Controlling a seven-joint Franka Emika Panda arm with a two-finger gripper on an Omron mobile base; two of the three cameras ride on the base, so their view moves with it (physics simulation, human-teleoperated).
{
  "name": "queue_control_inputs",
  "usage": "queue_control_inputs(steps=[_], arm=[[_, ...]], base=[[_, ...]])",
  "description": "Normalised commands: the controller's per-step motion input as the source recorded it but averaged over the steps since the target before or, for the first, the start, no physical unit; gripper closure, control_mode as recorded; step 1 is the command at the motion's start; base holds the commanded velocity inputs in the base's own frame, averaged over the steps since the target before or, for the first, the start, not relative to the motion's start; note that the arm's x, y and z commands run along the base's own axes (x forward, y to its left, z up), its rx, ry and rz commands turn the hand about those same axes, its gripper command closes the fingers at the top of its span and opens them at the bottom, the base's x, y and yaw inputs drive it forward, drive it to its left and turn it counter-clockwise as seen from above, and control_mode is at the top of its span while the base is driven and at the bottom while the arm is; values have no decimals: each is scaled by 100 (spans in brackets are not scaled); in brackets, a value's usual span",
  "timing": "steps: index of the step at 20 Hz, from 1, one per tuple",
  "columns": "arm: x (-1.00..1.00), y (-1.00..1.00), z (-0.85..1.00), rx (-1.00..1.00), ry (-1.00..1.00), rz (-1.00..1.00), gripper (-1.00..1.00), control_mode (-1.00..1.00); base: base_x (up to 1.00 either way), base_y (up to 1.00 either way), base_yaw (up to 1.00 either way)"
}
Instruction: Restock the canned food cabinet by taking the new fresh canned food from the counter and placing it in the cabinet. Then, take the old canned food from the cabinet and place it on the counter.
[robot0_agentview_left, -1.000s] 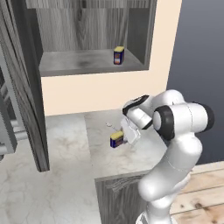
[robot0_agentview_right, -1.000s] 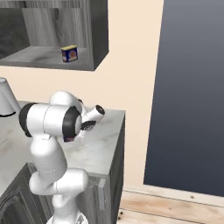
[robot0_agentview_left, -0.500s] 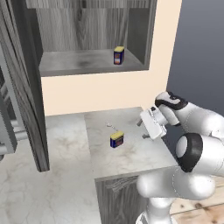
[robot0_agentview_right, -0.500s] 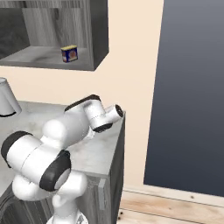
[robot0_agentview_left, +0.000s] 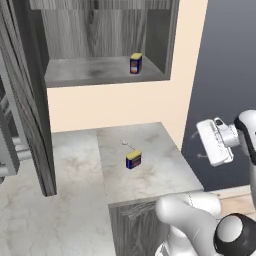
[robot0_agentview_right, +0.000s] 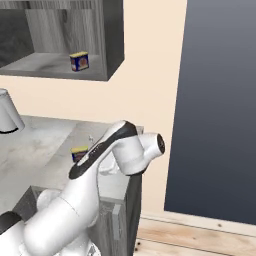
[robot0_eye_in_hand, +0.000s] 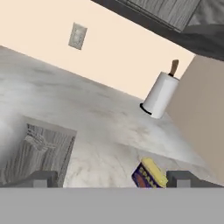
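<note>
Risk: two-finger gripper (robot0_eye_in_hand: 113, 178) hangs w/ jaws wide apart & empty, off past the light grey marble-look counter (robot0_agentview_left: 160, 165) edge, so reaching back could tip the small blue-yellow can (robot0_agentview_left: 133, 160) standing there.

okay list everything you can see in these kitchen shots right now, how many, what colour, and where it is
can on the counter: one, dark blue with a yellow top, standing alone on the marble near the middle.
can in the cabinet: one, dark blue with a yellow top, on the shelf floor toward its right end.
cabinet: one, dark grey wood grain with a paler shelf floor, on the wall above the counter, door open.
counter: one, light grey marble look, over a dark grey base.
paper towel roll: one, white on a brown-tipped holder, on the counter by the wall.
wall plate: one, pale, on the beige wall.
pincer: one, white, open, holding nothing, out past the counter's right edge.
</note>
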Motion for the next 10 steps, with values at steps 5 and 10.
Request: queue_control_inputs(steps=[5,10], arm=[[-98,-20,100,4,-38,0,-100,-100],[-76,-38,60,19,-32,13,-100,-100]], base=[[0,0,0],[0,0,0]])
